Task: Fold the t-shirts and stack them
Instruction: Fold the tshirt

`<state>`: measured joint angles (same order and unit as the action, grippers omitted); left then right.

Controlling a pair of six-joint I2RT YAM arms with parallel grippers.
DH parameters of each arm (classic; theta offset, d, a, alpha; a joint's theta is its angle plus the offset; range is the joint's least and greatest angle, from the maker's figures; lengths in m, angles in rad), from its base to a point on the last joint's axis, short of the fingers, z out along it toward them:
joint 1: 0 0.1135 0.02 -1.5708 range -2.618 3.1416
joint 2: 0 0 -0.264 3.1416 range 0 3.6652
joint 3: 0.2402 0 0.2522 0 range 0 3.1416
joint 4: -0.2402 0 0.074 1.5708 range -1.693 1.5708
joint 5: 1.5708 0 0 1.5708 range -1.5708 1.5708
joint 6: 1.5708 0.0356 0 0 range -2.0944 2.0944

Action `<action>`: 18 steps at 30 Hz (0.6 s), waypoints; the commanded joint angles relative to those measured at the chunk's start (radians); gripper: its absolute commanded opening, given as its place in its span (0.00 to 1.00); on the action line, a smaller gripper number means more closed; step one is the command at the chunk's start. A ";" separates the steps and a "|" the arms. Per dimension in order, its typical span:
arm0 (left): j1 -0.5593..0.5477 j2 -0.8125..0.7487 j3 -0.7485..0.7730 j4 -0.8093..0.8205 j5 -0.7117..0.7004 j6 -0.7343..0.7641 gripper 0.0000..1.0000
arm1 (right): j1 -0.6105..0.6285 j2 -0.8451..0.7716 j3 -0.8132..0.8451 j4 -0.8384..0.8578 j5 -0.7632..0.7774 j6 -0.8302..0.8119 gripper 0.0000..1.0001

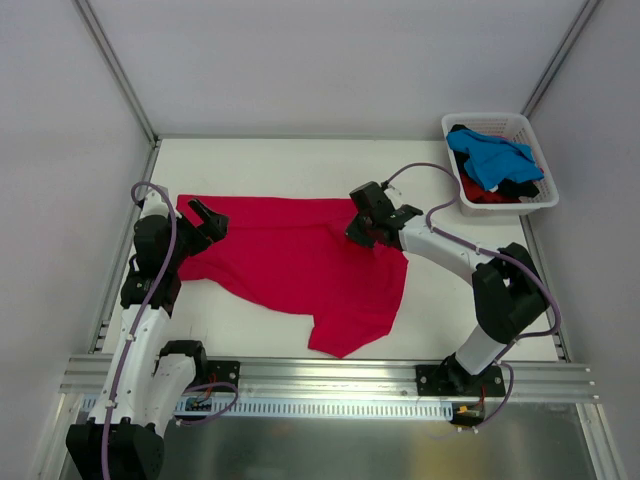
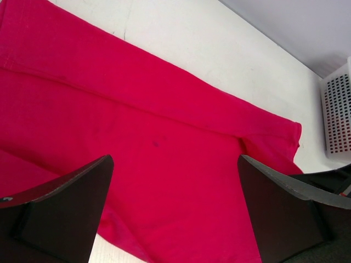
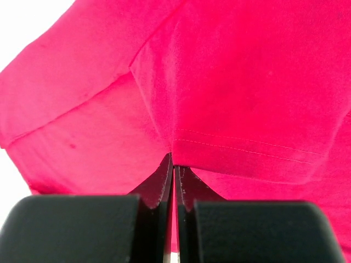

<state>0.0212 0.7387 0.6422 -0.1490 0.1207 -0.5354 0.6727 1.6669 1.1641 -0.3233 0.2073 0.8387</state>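
Note:
A crimson-red t-shirt (image 1: 290, 255) lies spread across the middle of the table, rumpled toward its near right corner. My right gripper (image 1: 362, 232) is shut on the red t-shirt's (image 3: 219, 82) hemmed edge at the shirt's right side; the cloth is pinched between the fingertips (image 3: 164, 178). My left gripper (image 1: 205, 222) hovers open at the shirt's left end, its wide-apart fingers (image 2: 66, 203) framing the red t-shirt (image 2: 164, 148) with nothing between them. More t-shirts, a bright blue one (image 1: 492, 157) over dark and red cloth, sit in the basket.
A white slatted basket (image 1: 530, 205) stands at the far right corner of the table; its wall (image 2: 337, 115) shows in the left wrist view. Grey walls close in the table on three sides. A metal rail (image 1: 320, 375) runs along the near edge.

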 commanded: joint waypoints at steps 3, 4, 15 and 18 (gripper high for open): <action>0.008 -0.032 -0.019 0.008 -0.003 0.003 0.99 | -0.010 -0.036 -0.009 0.003 -0.058 0.054 0.00; 0.008 -0.032 -0.022 0.008 -0.003 0.005 0.99 | -0.010 -0.030 -0.014 0.001 -0.075 0.053 0.00; 0.006 -0.029 -0.050 0.008 0.025 -0.017 0.99 | -0.030 0.031 -0.035 -0.126 -0.134 -0.079 0.26; -0.006 -0.007 -0.039 0.009 0.054 -0.037 0.99 | -0.031 0.045 -0.026 -0.148 -0.140 -0.156 0.50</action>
<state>0.0204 0.7197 0.6010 -0.1585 0.1310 -0.5419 0.6434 1.6970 1.1030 -0.3996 0.0948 0.7780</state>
